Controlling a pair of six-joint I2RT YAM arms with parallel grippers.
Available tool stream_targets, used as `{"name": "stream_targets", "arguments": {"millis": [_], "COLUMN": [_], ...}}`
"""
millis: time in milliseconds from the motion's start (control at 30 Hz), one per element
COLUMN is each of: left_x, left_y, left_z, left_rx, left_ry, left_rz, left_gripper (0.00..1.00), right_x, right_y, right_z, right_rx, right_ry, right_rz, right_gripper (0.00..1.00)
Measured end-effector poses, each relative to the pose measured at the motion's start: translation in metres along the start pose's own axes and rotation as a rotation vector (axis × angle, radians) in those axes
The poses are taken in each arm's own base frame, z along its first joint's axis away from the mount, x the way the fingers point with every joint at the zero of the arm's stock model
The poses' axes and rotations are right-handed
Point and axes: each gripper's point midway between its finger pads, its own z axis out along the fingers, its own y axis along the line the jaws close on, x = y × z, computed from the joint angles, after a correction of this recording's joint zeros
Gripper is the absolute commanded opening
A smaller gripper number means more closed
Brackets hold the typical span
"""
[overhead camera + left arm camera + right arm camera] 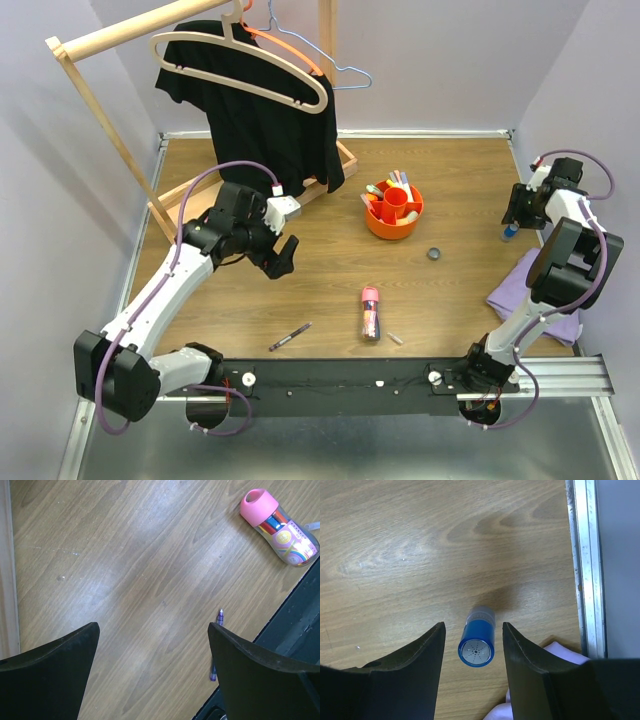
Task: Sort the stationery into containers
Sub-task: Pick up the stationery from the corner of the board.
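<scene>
The orange organiser (392, 212) stands mid-table with several pens and markers in it. A stubby pink tube (371, 312) lies near the front; it also shows in the left wrist view (280, 527). A slim purple pen (289, 336) lies left of it, partly hidden behind the right finger in the left wrist view (219, 617). My left gripper (281, 256) (152, 640) is open and empty above bare wood. My right gripper (512, 222) (473, 635) is open around an upright blue marker (477, 640) (511, 233), with a gap on each side.
A small dark round cap (434, 254) lies right of the organiser. A small white piece (396, 339) lies by the tube. A purple cloth (510, 300) (560, 652) lies at the right edge beside the metal rail (585, 565). A wooden clothes rack (100, 110) with a black shirt stands at the back left.
</scene>
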Motion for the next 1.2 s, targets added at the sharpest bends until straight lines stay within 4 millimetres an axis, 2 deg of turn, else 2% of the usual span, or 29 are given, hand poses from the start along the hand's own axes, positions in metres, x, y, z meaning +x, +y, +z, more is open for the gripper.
{"name": "stream_targets", "arguments": {"millis": [267,700,1067,1200], "left_x": [0.0,-0.006,-0.006,-0.006], "left_y": [0.002,0.004,0.006,0.007], "left_z": [0.005,0.005,0.005,0.004], "left_rx": [0.005,0.0,-0.004,-0.008], "left_ry": [0.015,0.001,-0.002,-0.004], "left_rz": [-0.009,-0.002,-0.005,-0.007], "left_gripper": [0.99,0.99,0.99,0.99], "right_x": [0.002,0.003,0.012,0.013], "right_y": [-0.002,-0.003,-0.003,-0.003], "right_z": [0.002,0.002,0.003,0.003], "right_rx": [0.006,0.015,0.015,0.015], "right_ry": [0.007,0.011,0.037,0.038], "right_rz": [-0.005,-0.008,-0.012,-0.013], "right_gripper": [0.51,0.53,0.53,0.48]}}
